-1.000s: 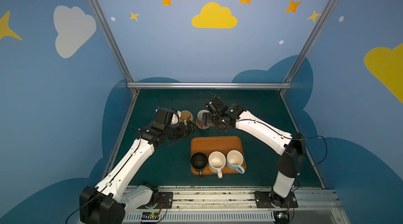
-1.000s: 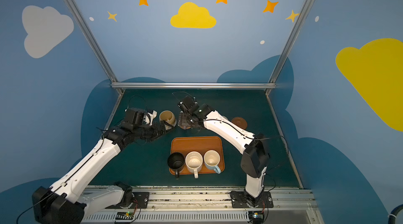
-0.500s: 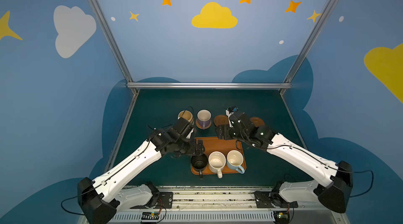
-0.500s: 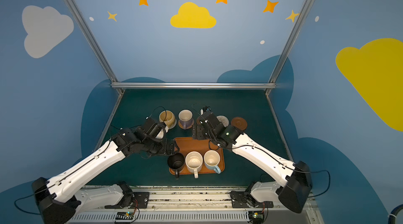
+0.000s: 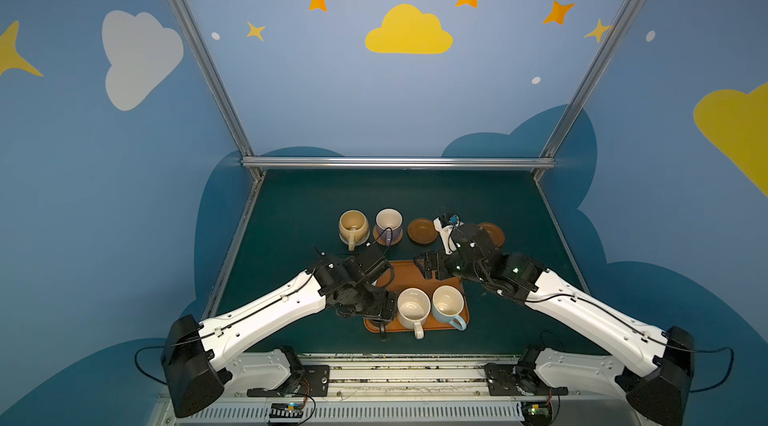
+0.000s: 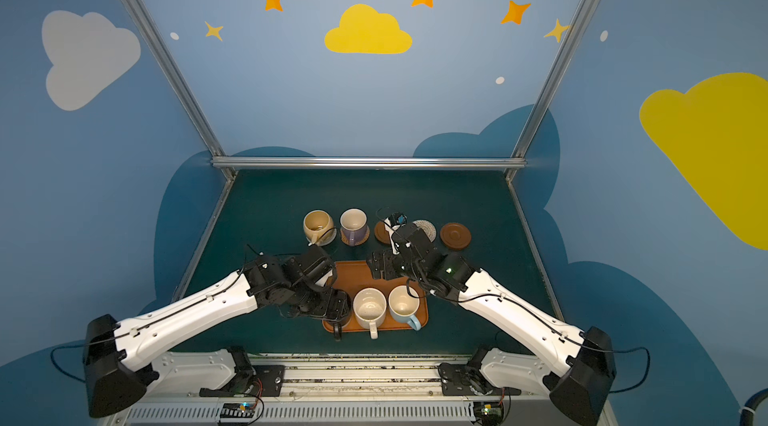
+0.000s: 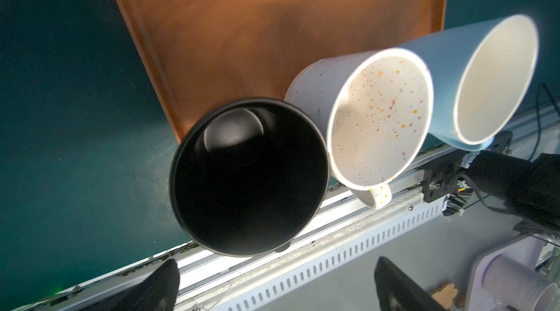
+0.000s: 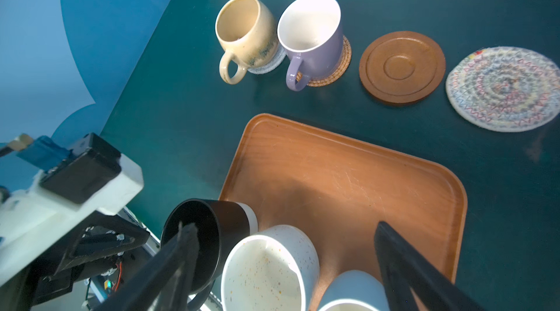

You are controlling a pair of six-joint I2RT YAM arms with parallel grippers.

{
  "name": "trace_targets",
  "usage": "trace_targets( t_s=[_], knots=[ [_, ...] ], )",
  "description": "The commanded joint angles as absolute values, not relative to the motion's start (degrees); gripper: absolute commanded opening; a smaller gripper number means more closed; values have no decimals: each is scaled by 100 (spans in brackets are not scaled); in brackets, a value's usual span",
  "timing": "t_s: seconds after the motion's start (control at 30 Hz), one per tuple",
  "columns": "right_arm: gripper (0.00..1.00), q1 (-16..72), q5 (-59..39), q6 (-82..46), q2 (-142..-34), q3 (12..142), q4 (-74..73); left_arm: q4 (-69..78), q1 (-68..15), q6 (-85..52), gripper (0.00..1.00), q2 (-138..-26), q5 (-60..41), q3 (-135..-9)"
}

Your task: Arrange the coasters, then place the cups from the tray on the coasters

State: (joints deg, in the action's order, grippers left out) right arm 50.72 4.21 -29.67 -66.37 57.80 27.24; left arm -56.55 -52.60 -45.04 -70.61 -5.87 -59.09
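The orange-brown tray [image 5: 405, 278] holds a black cup [image 7: 248, 179], a cream speckled cup [image 5: 413, 307] and a light blue cup [image 5: 448, 303]. Behind it, a pale yellow cup [image 5: 353, 225] stands on a grey-white coaster [image 8: 268, 64] and a lavender cup [image 5: 389, 224] on a rattan coaster [image 8: 336, 67]. A brown wooden coaster [image 5: 422, 231], a beige woven coaster [image 6: 426, 228] and another brown coaster [image 6: 455, 235] lie bare. My left gripper [image 7: 277, 291] hangs open over the black cup. My right gripper [image 8: 285, 226] is open above the tray's far part.
A metal rail [image 5: 395, 366] runs along the table's front edge, in front of the tray. Blue walls and an aluminium frame [image 5: 395, 162] close the sides and back. Dark green table [image 5: 291, 216] lies bare left of the cups.
Both arms have drawn back from the yellow and lavender cups in the far row to the tray. The left gripper now hangs over the black cup, the right over the tray.
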Motion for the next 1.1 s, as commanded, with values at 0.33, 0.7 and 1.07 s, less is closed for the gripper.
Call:
trace_targets(
  t_s=[0.33, 0.7, 1.07],
  knots=[
    [90, 5084, -632, -2785, -6557, 5338, 2763, -5494, -5579, -4787, 99, -7451, -464, -5617],
    [90, 5085, -428, -2970, -6302, 4967, 2627, -5305, -5775, -4999, 71, -7810, -585, -5511],
    [89, 5093, -367, -3129, -6162, 4889, 2605, -5570, -5933, -5009, 41, -8027, -298, -5738]
  ],
)
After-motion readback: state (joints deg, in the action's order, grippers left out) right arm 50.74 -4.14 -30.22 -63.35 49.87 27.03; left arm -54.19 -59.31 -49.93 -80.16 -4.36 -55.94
